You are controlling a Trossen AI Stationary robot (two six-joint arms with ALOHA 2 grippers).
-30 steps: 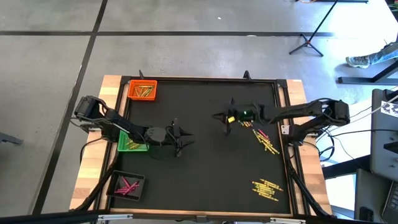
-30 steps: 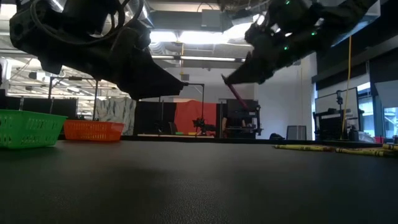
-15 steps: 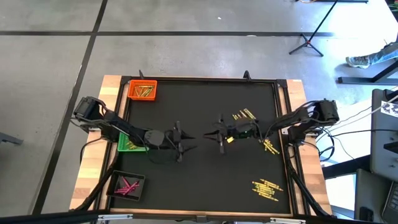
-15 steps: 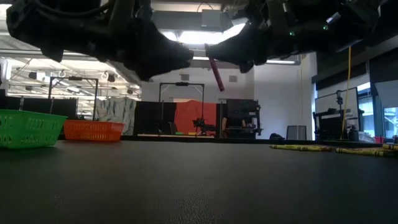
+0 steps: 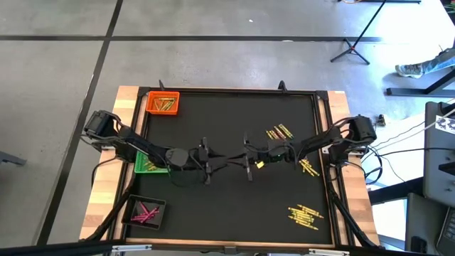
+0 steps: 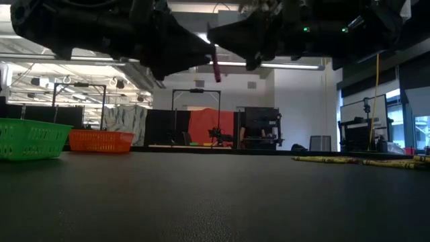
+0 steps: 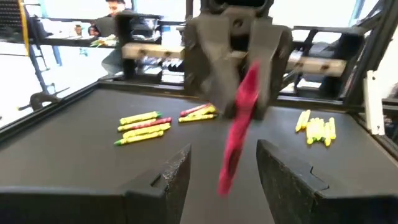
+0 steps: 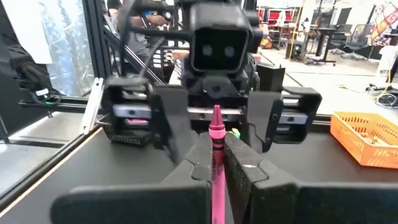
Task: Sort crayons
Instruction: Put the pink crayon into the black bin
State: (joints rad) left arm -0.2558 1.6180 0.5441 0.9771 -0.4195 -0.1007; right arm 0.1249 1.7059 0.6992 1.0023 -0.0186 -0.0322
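A pink crayon [image 6: 213, 69] hangs in mid-air over the middle of the black mat, with my right gripper [image 5: 240, 156] shut on it. My left gripper [image 5: 215, 158] faces it from the table's left side and is open. Its two fingers [image 7: 177, 169] stand on either side of the crayon's lower end [image 7: 229, 177] without touching it. Loose yellow and pink crayons lie on the mat in three groups at the right [image 5: 279, 132], [image 5: 308, 168], [image 5: 303, 215]. My right gripper pinches the pink crayon [image 8: 216, 144] between its two fingers, across its length. The fingers come level from the table's right side. The crayon stands nearly upright and clear of the mat. Its pointed end [image 8: 216, 112] is up and its lower end [image 6: 216, 77] sticks out below the fingers.
An orange tray [image 5: 163, 104] with gold crayons stands at the far left. A green tray [image 5: 151, 165] sits at the left under my left arm, and a black tray [image 5: 145, 211] with pink crayons at the near left. The mat's near middle is bare.
My right gripper has carried the pink crayon toward the table's left and near edges, up to my left gripper, and has tipped up to level. The crayon has swung from slanting to nearly upright. My left gripper has risen a little, staying open.
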